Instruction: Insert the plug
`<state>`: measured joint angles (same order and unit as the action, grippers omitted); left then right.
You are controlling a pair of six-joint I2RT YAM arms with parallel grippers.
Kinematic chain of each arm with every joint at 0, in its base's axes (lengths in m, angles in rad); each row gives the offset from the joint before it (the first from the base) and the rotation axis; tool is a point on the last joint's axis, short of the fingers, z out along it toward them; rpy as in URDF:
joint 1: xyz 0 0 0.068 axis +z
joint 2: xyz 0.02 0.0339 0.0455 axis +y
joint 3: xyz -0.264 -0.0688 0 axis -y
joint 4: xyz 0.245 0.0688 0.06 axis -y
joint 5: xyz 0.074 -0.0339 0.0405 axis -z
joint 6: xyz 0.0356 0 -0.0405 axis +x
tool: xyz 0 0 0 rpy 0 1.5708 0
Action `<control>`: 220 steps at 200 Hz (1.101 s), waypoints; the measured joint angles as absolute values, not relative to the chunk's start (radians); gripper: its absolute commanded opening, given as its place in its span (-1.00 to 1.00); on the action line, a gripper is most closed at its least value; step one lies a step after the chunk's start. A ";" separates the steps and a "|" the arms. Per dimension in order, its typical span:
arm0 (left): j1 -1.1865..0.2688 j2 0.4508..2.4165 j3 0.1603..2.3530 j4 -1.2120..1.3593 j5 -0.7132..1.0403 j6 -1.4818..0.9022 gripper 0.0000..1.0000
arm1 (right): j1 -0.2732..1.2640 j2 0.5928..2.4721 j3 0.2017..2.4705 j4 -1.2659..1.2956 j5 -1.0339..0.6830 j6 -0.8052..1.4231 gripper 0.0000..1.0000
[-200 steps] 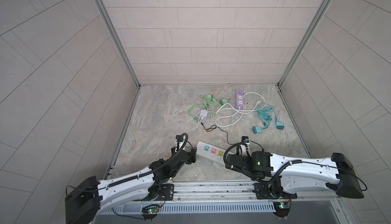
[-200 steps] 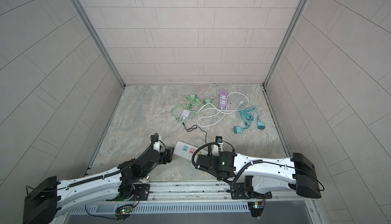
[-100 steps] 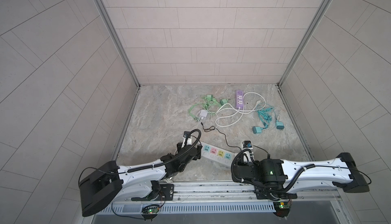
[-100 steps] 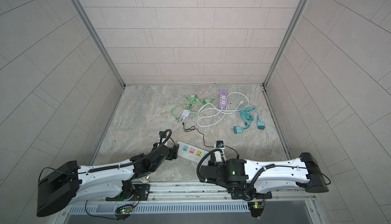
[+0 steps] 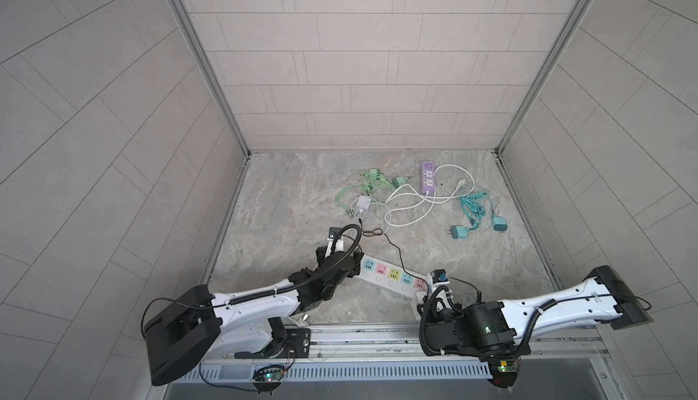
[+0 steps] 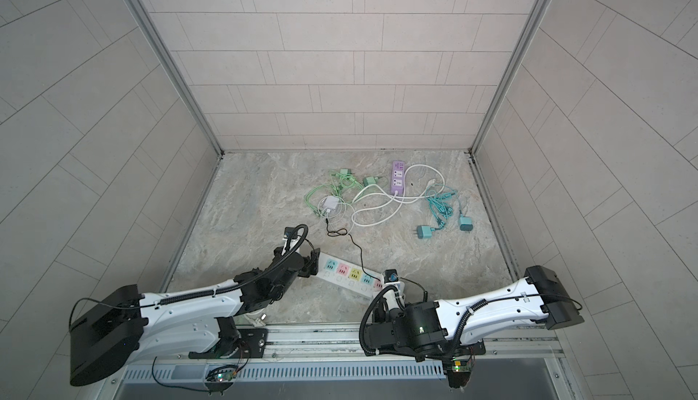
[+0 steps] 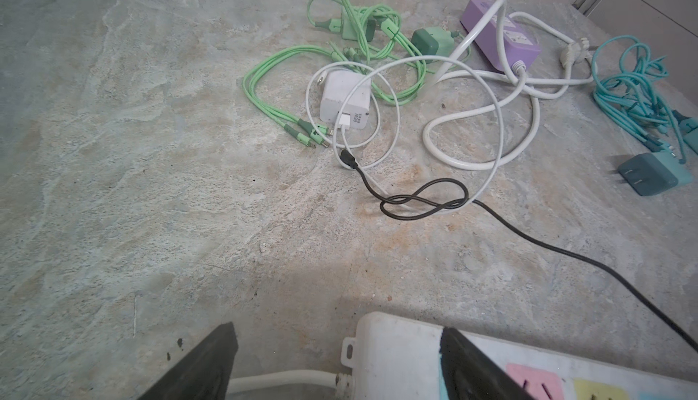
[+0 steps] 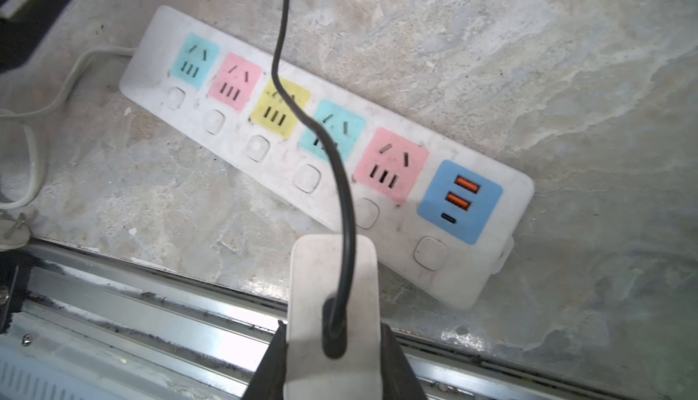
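Plug (image 8: 332,277), a white charger block, is pinched across its flat sides by our right hand (image 8: 334,345), just beside the power strip (image 8: 281,160). We judge it light, rigid, slippery; its black cable (image 8: 342,175) may tug. Our left hand (image 7: 340,356) stands spread astride the strip's cord end.

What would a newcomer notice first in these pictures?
The white power strip with pastel sockets lies near the front edge. The right fingers pinch a white plug trailing a black cable. Farther back lies a tangle of coloured cables beside a purple power strip.
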<state>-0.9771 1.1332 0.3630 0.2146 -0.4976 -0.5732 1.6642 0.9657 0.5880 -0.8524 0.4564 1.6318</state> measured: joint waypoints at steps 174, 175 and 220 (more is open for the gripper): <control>-0.971 1.059 0.356 0.170 -0.482 -0.572 0.80 | 1.446 0.859 0.561 -1.043 0.581 1.602 -1.00; -0.971 1.059 0.355 0.170 -0.482 -0.572 0.79 | 1.443 0.860 0.561 -1.041 0.581 1.600 -1.00; -0.971 1.034 0.353 0.160 -0.475 -0.576 0.80 | 1.218 0.874 0.576 -0.963 0.535 1.408 -1.00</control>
<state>-0.9707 1.0336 0.3527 0.1596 -0.4751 -0.5762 1.2182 0.8738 0.5762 -0.9627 0.5354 1.4078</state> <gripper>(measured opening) 0.898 0.296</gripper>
